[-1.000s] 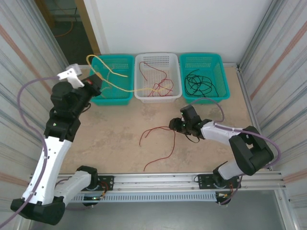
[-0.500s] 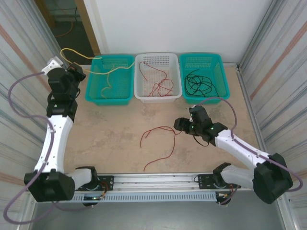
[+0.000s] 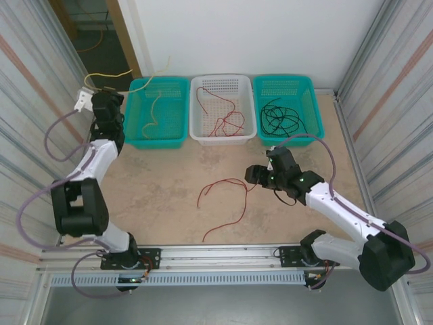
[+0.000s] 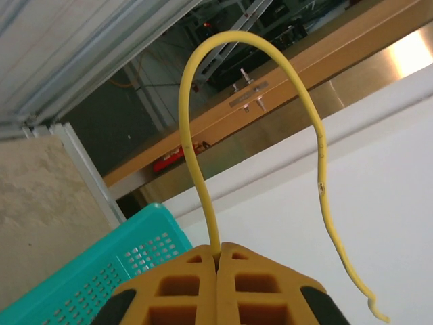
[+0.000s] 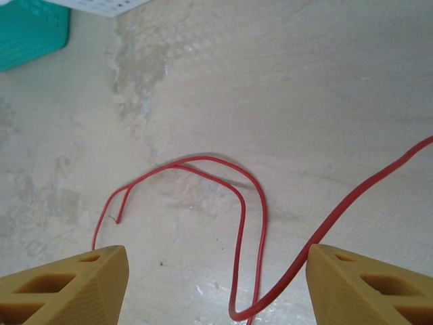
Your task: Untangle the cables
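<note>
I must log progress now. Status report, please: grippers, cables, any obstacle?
Left gripper shut on yellow cable, held up beside teal basket. Right gripper open above loose red cable on table. No obstacle seen.

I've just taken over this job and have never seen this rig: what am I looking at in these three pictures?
Two robot arms are bolted to the near edge of a table. The top picture looks down from above and behind them; the other two come from cameras on each wrist. The left gripper is shut on a yellow cable, held up beside the left teal basket. The right gripper is open, holding nothing, above a loose red cable lying on the table. The white basket holds red cables, the right teal basket black cables.
</note>
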